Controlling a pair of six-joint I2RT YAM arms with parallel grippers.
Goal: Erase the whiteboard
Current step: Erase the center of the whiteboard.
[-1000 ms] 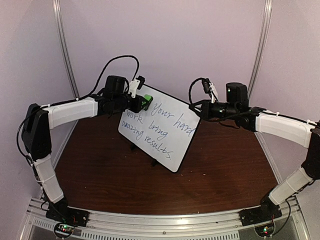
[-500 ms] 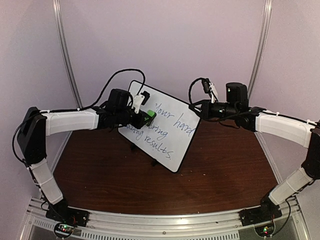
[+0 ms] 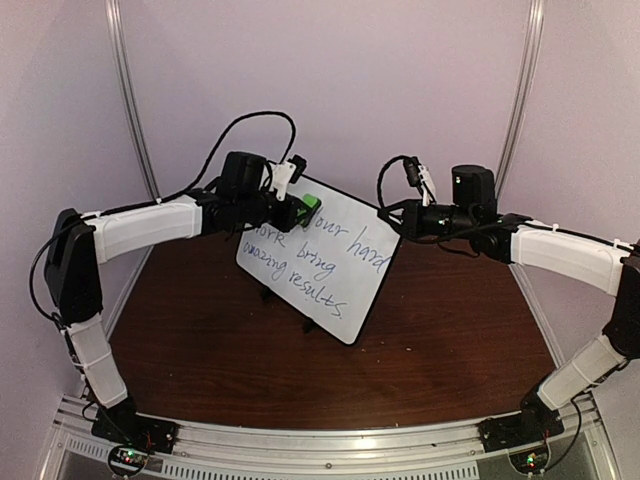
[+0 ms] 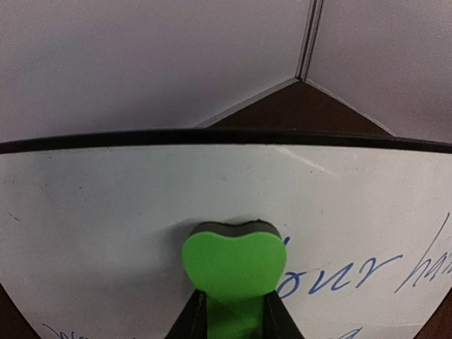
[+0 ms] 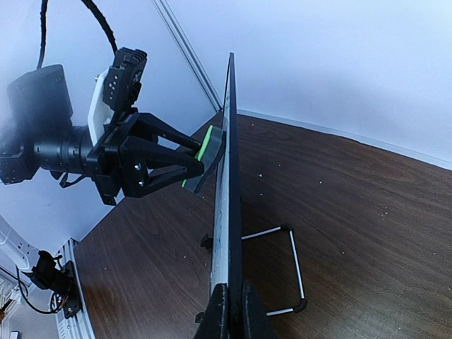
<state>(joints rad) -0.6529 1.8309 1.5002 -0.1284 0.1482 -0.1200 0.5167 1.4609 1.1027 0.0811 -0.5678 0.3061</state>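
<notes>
The whiteboard stands tilted at the centre of the overhead frame, propped on a thin wire stand on the dark worktop. The erasing looks barely begun. The upper left corner of the board is blank, but nearly all the blue handwriting is there to be wiped: a top line that starts at "our hard", then "work bring" and "amazing results" running down toward the lower right corner.

The left end effector is clenched on a green eraser, which is tilted, with only its upper edge against the board just left of the word "our", near the top edge. The right end effector is clamped on the board's right edge, its two fingers pinching the thin frame, apparently to brace the board against the push of the eraser.

The board is smooth, glossy and white, with rounded corners and a narrow black frame; edge-on in the right wrist view it is very thin. The eraser is a small block with a bright green back, heart-like in outline from the left wrist, and a dark pad facing the board. The worktop has a brown wood-grain finish dotted with pale specks.
</notes>
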